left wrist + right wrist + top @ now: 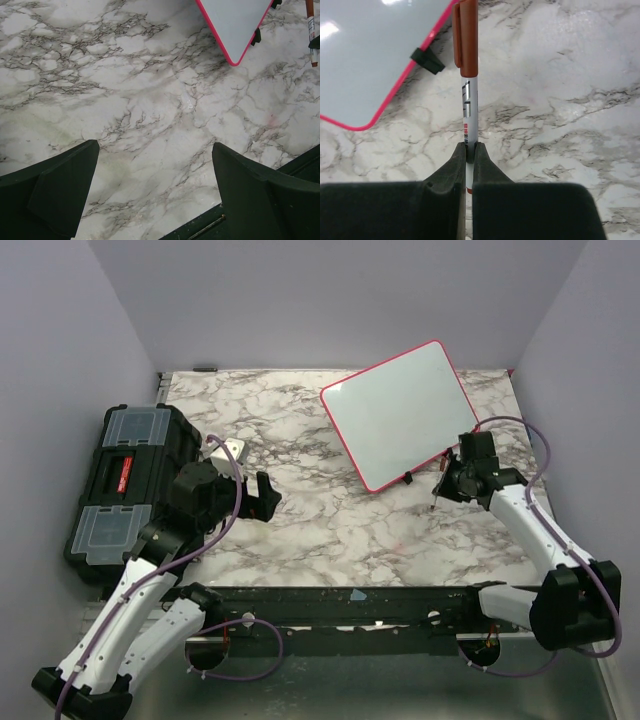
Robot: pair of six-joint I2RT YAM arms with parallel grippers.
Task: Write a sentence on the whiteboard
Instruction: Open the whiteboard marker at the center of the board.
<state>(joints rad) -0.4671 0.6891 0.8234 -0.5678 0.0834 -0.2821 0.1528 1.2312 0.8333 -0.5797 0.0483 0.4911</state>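
Note:
The whiteboard [400,415], glossy white with a pink-red rim, lies turned at an angle at the back right of the marble table. Its corner also shows in the left wrist view [235,20] and the right wrist view [365,55]. No sentence shows on it; the surface I see is blank. My right gripper [450,480] hovers just off the board's near right corner, shut [469,146] on a white marker [468,95] with a brown cap still on. My left gripper [262,498] hangs open over bare marble [155,147], holding nothing.
A black toolbox [125,480] with clear lid compartments sits at the left edge. Black clips [427,60] stick out from the board's near rim. Purple walls close in the table on three sides.

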